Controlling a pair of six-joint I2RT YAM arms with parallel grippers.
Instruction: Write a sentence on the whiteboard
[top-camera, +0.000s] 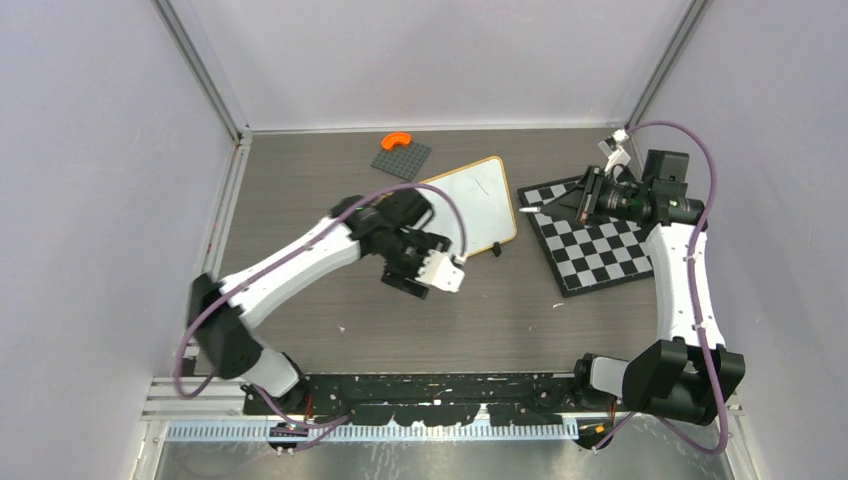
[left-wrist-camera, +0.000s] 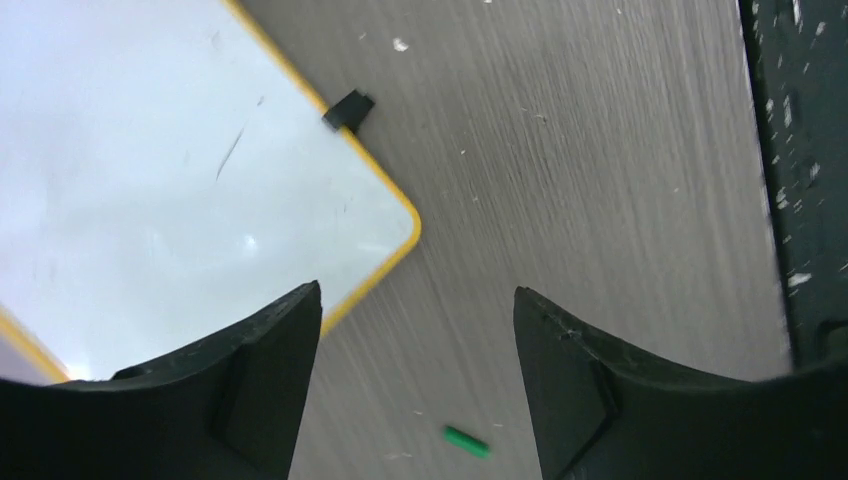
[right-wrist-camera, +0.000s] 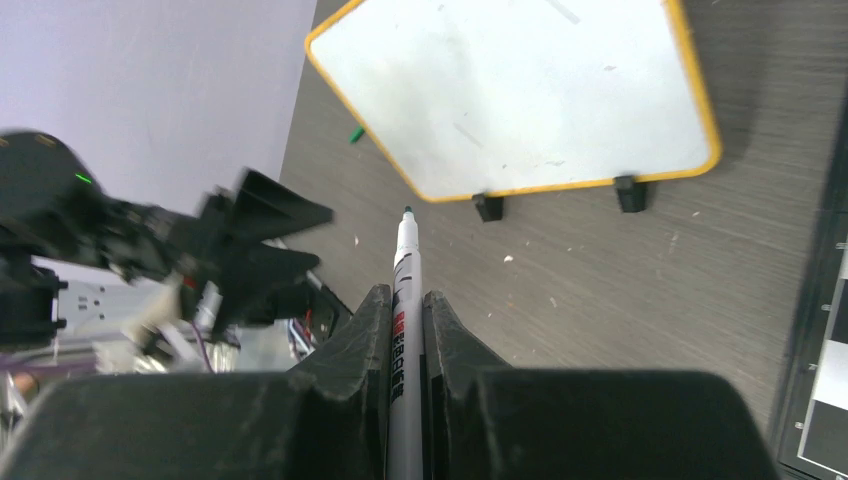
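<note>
The whiteboard with its orange frame lies tilted at the table's middle back; its face is blank, no green sentence shows on it. It also shows in the left wrist view and the right wrist view. My right gripper is shut on a white marker with its green tip uncapped, pointing toward the board from the right, apart from it. My left gripper is open and empty, hovering just in front of the board's near corner. A small green cap lies on the table below the jaws.
A black-and-white checkerboard lies right of the whiteboard under the right arm. A dark grey baseplate with an orange curved piece sits at the back. Pale lavender walls enclose left, back and right.
</note>
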